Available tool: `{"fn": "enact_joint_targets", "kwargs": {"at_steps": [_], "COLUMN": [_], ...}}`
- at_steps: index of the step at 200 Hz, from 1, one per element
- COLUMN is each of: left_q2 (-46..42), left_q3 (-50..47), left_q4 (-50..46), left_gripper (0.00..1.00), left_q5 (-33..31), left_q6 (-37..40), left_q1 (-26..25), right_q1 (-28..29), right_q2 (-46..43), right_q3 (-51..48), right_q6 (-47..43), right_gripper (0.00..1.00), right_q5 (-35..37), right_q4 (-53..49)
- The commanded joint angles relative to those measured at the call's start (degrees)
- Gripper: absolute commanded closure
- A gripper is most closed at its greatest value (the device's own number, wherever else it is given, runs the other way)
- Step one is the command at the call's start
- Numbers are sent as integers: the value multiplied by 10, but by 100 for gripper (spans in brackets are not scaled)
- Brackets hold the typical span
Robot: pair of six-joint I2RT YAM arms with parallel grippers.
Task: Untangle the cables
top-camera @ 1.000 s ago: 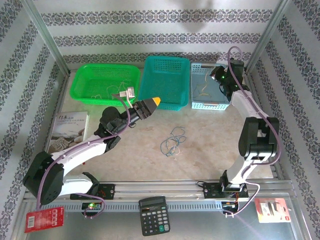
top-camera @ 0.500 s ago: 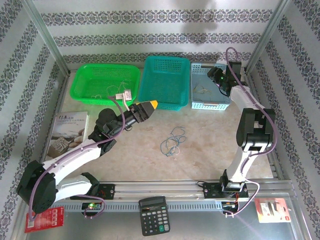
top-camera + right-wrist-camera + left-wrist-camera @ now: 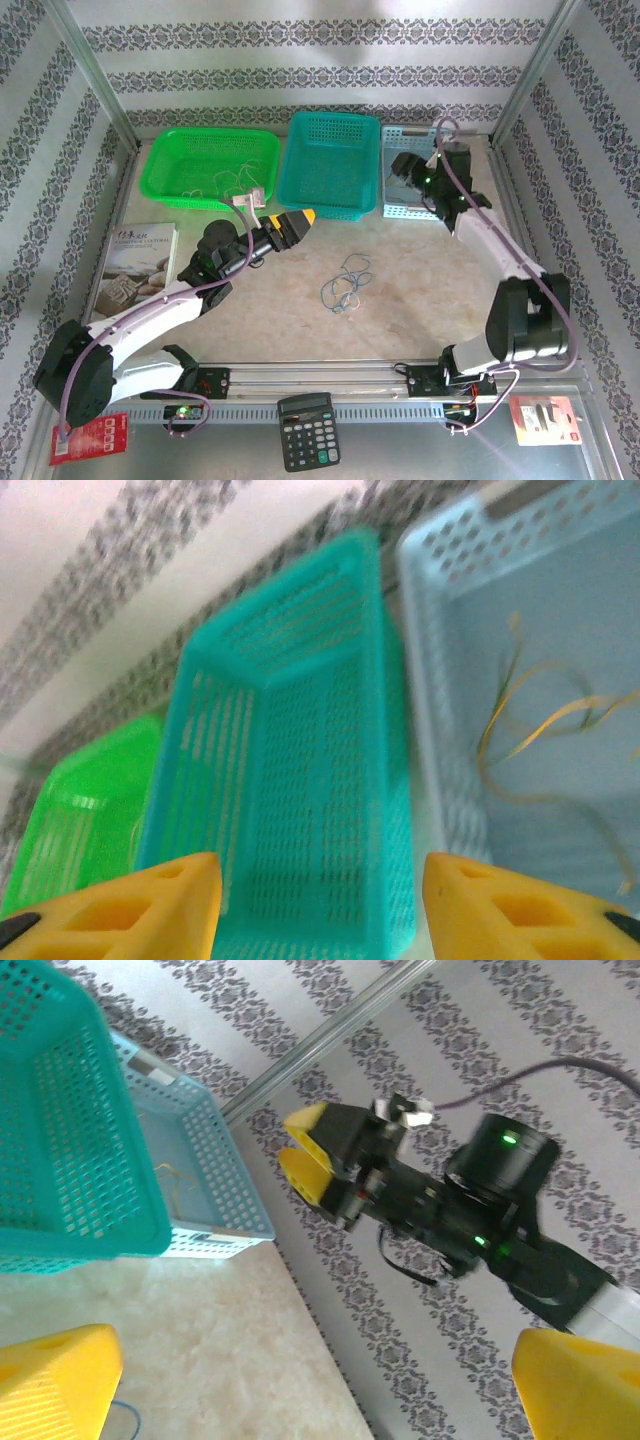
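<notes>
A small tangle of blue cables [image 3: 345, 283] lies on the marble table [image 3: 420, 290] between the arms. Thin yellow cables [image 3: 530, 720] rest loose in the light-blue basket [image 3: 590, 600], and whitish cables [image 3: 228, 183] lie in the green basket [image 3: 175, 160]. My right gripper [image 3: 325, 910] hangs open and empty above the light-blue basket, near its edge with the teal one; from above the right gripper [image 3: 402, 166] is at the back. My left gripper [image 3: 300, 220] is open and empty in front of the teal basket, its yellow fingertips [image 3: 60, 1380] wide apart.
A book [image 3: 135, 255] lies at the left. A calculator [image 3: 308, 430] and red packets [image 3: 88, 438] sit beyond the rail at the near edge. Patterned walls close the back and sides. The three baskets stand side by side along the back.
My right gripper opened over the light-blue basket, leaving the yellow cable in it, then swung left toward the teal basket. The left arm shifted slightly left and to the front.
</notes>
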Motion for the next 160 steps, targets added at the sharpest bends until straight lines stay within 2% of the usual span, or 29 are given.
{"fn": "enact_joint_targets", "kwargs": {"at_steps": [1,44,89,113,160], "left_q2": [6,-5,-33,-39,-37], "left_q3": [-12,-36,-49,-54,-54], "left_q4": [-40,-119,-184,-190,-191], "left_gripper": [0,0,0,0,0], "left_q5": [-26,-98,-162,-171,-165], "left_q6": [15,3,-6,-12,-17], "left_q1": [4,4,8,13,17], "right_q1": [53,214,347,381,388], "right_q2": [-63,-145,-135,-102,-35], "right_q3": [-70,-177,-206,-204,-195], "right_q6": [-1,-30,-52,-58,-65], "right_gripper": [44,48,58,62,66], "right_q5": [11,57,113,129,135], "right_q4": [5,-49,-122,-134,-126]}}
